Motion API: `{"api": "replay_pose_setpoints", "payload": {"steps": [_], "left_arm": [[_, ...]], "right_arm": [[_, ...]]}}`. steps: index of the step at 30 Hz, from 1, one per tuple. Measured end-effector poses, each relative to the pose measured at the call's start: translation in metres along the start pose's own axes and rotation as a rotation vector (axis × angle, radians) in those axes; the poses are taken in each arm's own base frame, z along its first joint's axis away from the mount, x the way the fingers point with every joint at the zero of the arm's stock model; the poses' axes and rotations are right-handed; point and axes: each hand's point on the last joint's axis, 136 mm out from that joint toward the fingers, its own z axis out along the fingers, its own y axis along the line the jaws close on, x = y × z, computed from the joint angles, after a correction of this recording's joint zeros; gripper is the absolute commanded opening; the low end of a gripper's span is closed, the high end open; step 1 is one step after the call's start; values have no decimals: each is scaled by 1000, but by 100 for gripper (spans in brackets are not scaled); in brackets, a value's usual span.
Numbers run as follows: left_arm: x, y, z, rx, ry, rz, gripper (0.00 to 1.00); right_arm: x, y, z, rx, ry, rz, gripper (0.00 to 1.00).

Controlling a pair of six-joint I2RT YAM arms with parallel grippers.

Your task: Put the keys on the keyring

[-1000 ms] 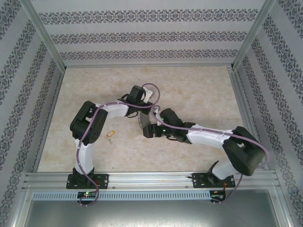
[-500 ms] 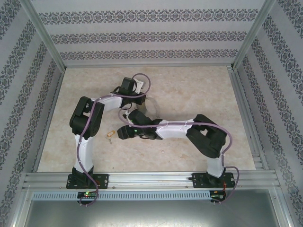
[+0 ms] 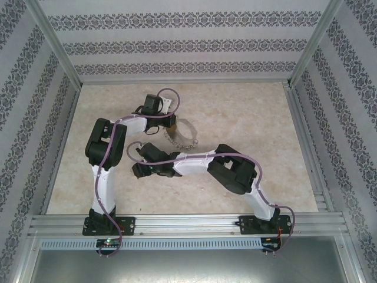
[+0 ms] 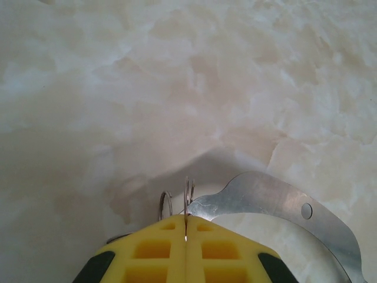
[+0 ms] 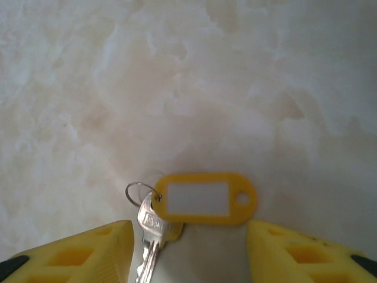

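lying mostly in plain view beside the left gripper (image 4: 186, 236), the keyring (image 3: 181, 134) shows from that wrist as two thin wire loops rising from the clenched yellow fingers (image 4: 147, 253). the loops are pinched in the seam where the fingers meet. a curved silver plate (image 4: 277, 203) with a small hole sweeps off beside the loops, its far end cut off at the frame's corner; how it joins the keyring is hard to tell. from above, the right arm's wrist covers whatever lies beneath it, near-left of the keyring and apart from it. from the right wrist, the key (image 5: 148, 233) lies flat there, its blade cut off by the bottom edge, with a yellow tag (image 5: 203, 198) and a small loop (image 5: 137, 191) at its head. the right gripper (image 5: 188, 242) is released, one finger on each side of the key, touching neither key nor tag. the table (image 3: 253, 118) is pale cream marble. walls (image 3: 177, 44) striped with dark ornamental bands stand behind the keyring and on both sides, with aluminium posts (image 3: 56, 47) at the corners.
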Motion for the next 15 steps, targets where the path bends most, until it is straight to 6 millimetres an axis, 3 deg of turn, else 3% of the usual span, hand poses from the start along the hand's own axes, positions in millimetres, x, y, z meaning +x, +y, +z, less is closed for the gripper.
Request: {"api": "replay_pose_setpoints", "payload": {"steps": [7, 15], "left_arm": [[-1, 4, -3, 10, -1, -12, 0], [-5, 3, -3, 15, -5, -11, 0]], "right_arm": [[-6, 8, 15, 105, -17, -108, 41], [-6, 0, 19, 240, -17, -195, 11]]}}
